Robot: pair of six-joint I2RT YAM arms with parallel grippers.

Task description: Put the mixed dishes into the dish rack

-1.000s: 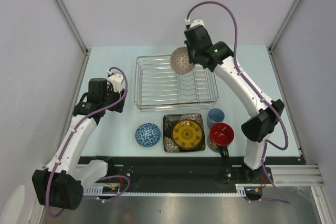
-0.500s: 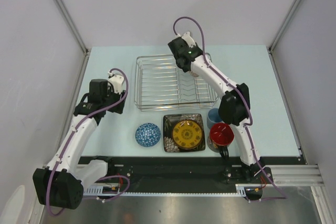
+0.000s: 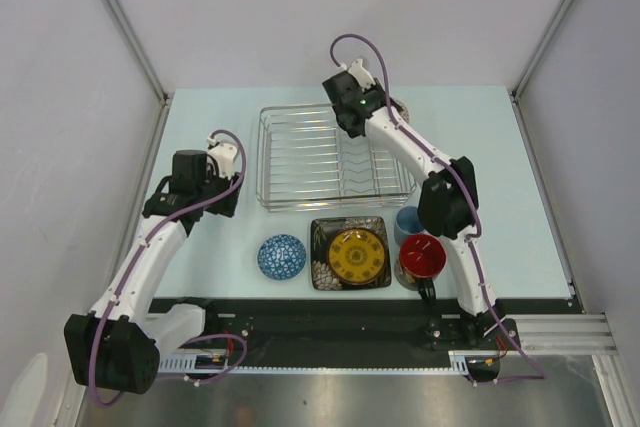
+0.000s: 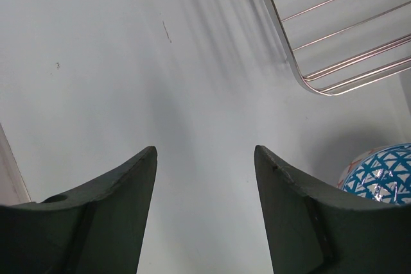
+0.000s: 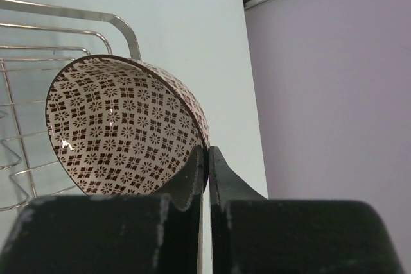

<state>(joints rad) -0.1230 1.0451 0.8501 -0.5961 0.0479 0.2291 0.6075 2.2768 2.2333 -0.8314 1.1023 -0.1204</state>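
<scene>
My right gripper [image 5: 207, 158] is shut on the rim of the small round bowl [image 5: 122, 126], whose inside has a brown flower pattern. It holds the bowl tilted on edge over the back right part of the silver wire dish rack [image 3: 335, 159]. In the top view the wrist [image 3: 352, 105] covers most of the bowl. The square black plate with a yellow centre [image 3: 350, 254], the light blue cup [image 3: 410, 220] and the dark mug with a red inside [image 3: 422, 255] stand in front of the rack. My left gripper [image 4: 204, 158] is open and empty, left of the rack.
A blue-and-white patterned bowl [image 3: 281, 256] stands upright left of the plate and also shows in the left wrist view [image 4: 379, 172]. The rack's near left corner [image 4: 334, 62] is in that view. Walls close the table on three sides.
My right arm has swung its wrist left over the rack's back right corner and turned the bowl, which is now mostly hidden from above. The left arm has barely moved.
</scene>
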